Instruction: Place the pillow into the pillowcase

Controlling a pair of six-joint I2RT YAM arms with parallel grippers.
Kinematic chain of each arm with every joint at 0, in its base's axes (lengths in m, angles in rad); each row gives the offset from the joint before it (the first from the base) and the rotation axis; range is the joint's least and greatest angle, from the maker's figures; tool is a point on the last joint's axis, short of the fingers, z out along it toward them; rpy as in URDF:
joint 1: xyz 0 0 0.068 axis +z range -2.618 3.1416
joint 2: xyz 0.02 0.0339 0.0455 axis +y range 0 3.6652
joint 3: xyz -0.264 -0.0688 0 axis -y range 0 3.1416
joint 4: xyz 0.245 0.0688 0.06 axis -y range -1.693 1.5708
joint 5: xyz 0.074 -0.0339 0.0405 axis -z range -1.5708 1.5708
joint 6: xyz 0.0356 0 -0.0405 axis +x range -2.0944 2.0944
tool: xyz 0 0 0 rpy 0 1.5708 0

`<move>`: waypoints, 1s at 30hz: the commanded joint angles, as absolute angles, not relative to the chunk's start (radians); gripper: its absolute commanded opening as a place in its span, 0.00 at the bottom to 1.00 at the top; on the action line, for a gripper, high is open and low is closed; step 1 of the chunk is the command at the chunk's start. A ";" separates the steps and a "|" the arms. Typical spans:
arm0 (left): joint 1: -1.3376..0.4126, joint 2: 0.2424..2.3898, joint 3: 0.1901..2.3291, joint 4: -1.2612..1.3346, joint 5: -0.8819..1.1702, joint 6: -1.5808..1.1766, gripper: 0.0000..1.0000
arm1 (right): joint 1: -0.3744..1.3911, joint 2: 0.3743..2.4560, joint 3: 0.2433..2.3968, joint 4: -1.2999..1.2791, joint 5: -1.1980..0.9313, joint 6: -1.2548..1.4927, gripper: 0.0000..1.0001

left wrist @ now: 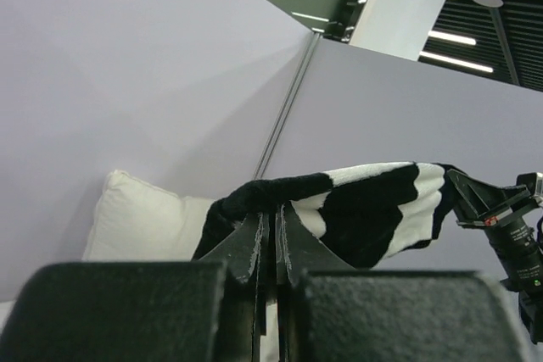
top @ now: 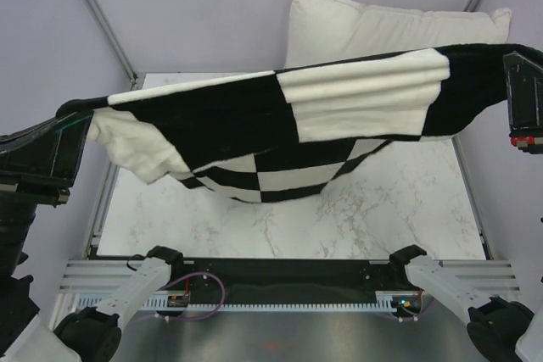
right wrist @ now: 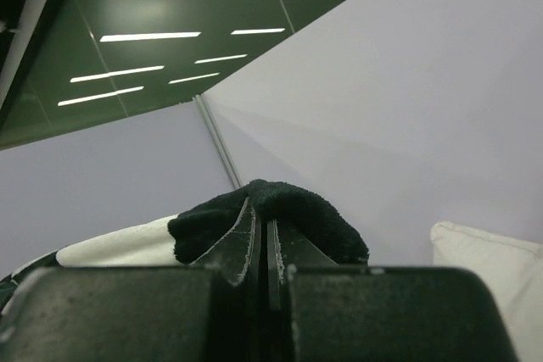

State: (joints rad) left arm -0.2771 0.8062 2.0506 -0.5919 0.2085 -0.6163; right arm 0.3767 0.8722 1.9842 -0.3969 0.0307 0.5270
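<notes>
1. The pillowcase [top: 280,116] hangs stretched in the air above the marble tabletop [top: 382,218], sagging in the middle.
2. The left end effector [left wrist: 271,219] is clamped tight on its left end. The right end effector [right wrist: 260,216] is clamped on its black right end.
3. Behind it, a white pillow [top: 373,27] stands against the back wall.

Overhead view from behind, steeply downward; both wrist views close and upward, pillowcase [top: 254,125] common to all three
</notes>
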 commanded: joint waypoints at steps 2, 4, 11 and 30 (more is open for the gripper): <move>-0.273 0.770 2.089 -0.468 0.107 -0.618 0.02 | 0.364 0.854 2.063 -0.295 0.215 0.457 0.00; -0.272 0.750 2.062 -0.466 0.126 -0.687 0.02 | 0.364 0.850 2.089 -0.302 0.239 0.442 0.00; -0.267 0.764 1.938 -0.494 0.146 -0.752 0.02 | 0.385 0.874 2.000 -0.339 0.275 0.426 0.00; -0.245 0.838 1.059 -0.410 -0.210 -0.846 0.02 | 0.387 1.268 1.408 -0.022 0.048 0.626 0.00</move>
State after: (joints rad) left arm -0.2668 0.8360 1.0790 -0.5323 -0.0509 -0.7773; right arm 0.3889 1.2308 1.3998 -0.2829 0.1253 0.5449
